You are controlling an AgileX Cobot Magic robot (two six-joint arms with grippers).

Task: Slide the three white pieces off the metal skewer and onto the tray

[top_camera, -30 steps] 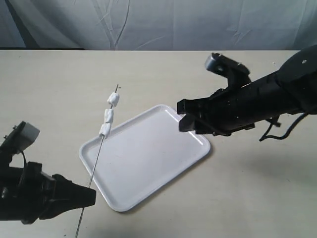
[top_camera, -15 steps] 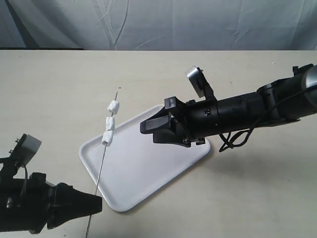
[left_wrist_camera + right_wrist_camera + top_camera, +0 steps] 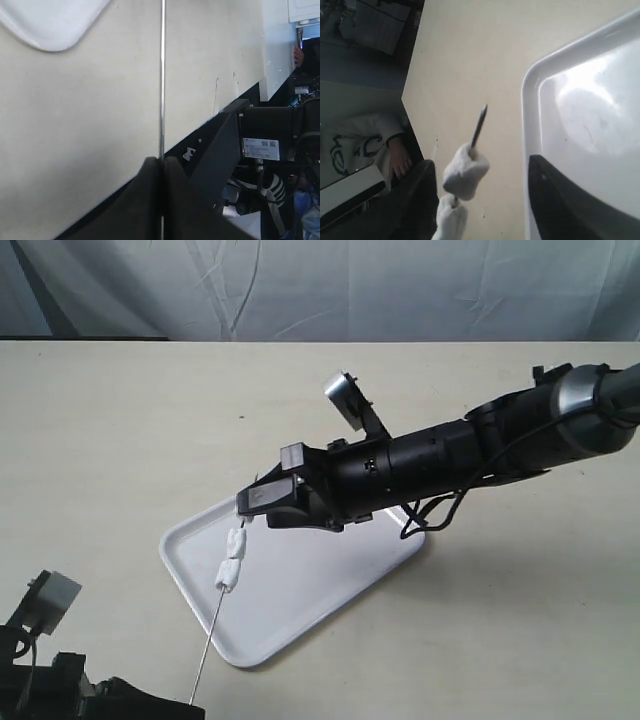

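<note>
In the exterior view the left gripper (image 3: 170, 708) is cut off by the lower frame edge, so its fingers cannot be read there; the left wrist view supplies them. The right gripper (image 3: 262, 502) covers the upper end of the metal skewer (image 3: 212, 630) and the top of the white pieces (image 3: 231, 562), while the other two show separately below it. The right wrist view shows only two pieces, the lower one cut by the frame edge. Compared with one second ago, the right arm has crossed from above the right end of the tray (image 3: 330, 575) to the skewer's tip. The left gripper has dropped lower in the frame. The pieces, earlier seen at the tray's far left rim, now appear over its left part, clear of the bare tabletop (image 3: 120, 420). The left fingers (image 3: 145, 200) are pressed together on the skewer's lower end and hold it at a slant. The right fingers (image 3: 555, 200) stand wide apart, one on each side of the top piece, with a gap on both sides. The pieces sit threaded just below the skewer's pointed tip.
</note>
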